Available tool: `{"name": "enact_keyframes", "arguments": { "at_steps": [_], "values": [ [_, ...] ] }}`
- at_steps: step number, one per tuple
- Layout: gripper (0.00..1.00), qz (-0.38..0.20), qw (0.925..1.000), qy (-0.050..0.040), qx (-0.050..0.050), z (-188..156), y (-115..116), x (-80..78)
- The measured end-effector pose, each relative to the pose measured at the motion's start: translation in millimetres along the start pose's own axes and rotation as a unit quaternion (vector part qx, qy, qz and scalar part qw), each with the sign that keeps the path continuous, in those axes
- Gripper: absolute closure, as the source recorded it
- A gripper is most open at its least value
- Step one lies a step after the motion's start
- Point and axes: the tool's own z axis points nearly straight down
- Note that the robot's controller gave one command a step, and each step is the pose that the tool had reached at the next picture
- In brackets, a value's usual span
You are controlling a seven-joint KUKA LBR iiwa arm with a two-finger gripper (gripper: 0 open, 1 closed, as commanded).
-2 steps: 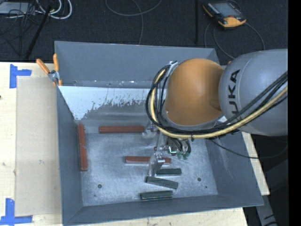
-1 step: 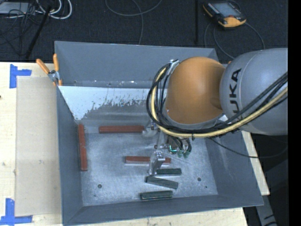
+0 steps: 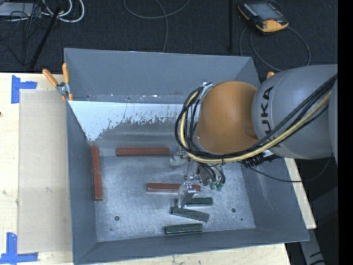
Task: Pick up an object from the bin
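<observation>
View from above of the grey metal bin [image 3: 160, 70], with the arm [image 3: 298, 115] reaching in from the right. Its orange cover [image 3: 226, 115] and looped cables [image 3: 185, 126] overhung the right half of the floor. The gripper [image 3: 191, 187] stood low over the middle of the floor, at the right end of a short reddish-brown bar [image 3: 162, 187] that lay level, pointing left. Whether the claw was released or clenched could not be told, nor whether it touched the bar.

Just below the gripper lay three dark green bars. The upper green bar [image 3: 199, 201] was nearest, just beside the tool. The middle green bar [image 3: 190, 214] lay slightly tilted under it. The lowest green bar [image 3: 183, 229] rested close to the near wall, parallel to that edge.

A long reddish-brown bar [image 3: 142, 152] lay level towards the far wall, apart from the gripper. A third reddish-brown bar [image 3: 97, 173] lay lengthwise against the left wall — hard along the floor's edge.

Open floor remained between the left-wall bar and the short bar, and in the near left corner. On the right the floor beside the green bars was bare up to the sloping right wall — the arm itself hid the ground above it.
</observation>
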Motion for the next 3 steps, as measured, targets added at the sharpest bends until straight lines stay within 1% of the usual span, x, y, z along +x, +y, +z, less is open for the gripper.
{"name": "enact_keyframes", "arguments": {
  "at_steps": [1, 2, 3],
  "values": [
    [1.00, -0.004, 1.0000, -0.0069, -0.001, 82, 15, -27.9],
    [1.00, -0.003, 1.0000, -0.0069, -0.001, 82, 15, -27.9],
    [1.00, 0.002, 1.0000, 0.0000, 0.000, -81, 21, -12.1]
  ]
}}
